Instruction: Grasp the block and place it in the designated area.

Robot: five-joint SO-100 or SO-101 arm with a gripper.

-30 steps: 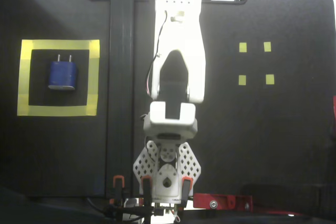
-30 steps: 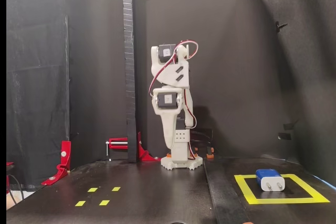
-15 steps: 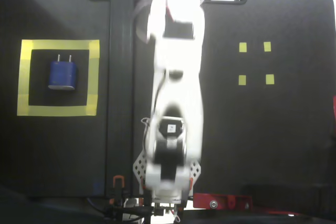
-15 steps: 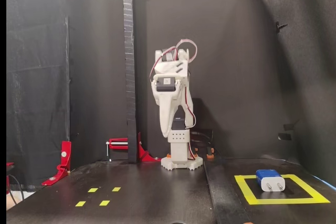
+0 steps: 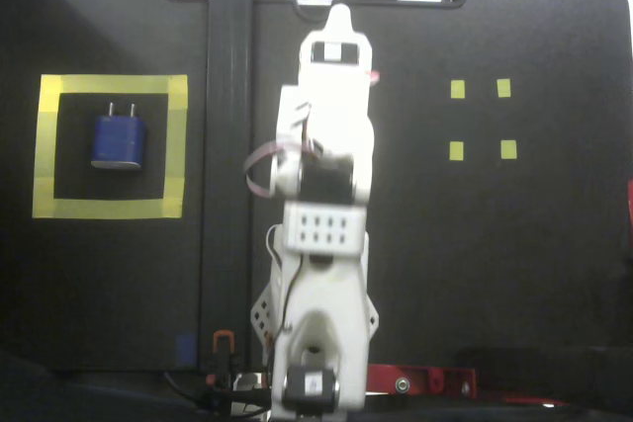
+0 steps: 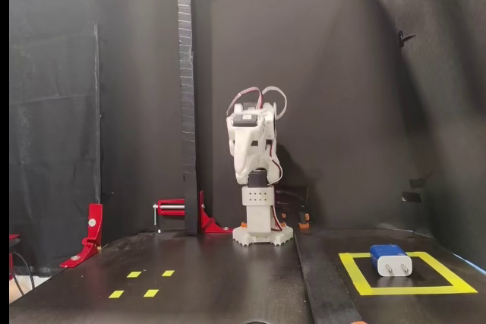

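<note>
Already the block (image 5: 119, 139) is lying inside the designated area (image 5: 177, 145), well apart from the folded arm and to its left in the overhead-looking fixed view. Its prongs and long axis are pointing toward that picture's top. The jaws are seemingly tucked in; they are shut.

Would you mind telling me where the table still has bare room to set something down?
Bare black surface lies between the arm and the four small yellow squares, and below those squares. The yellow tape square is taken by the block.
</note>
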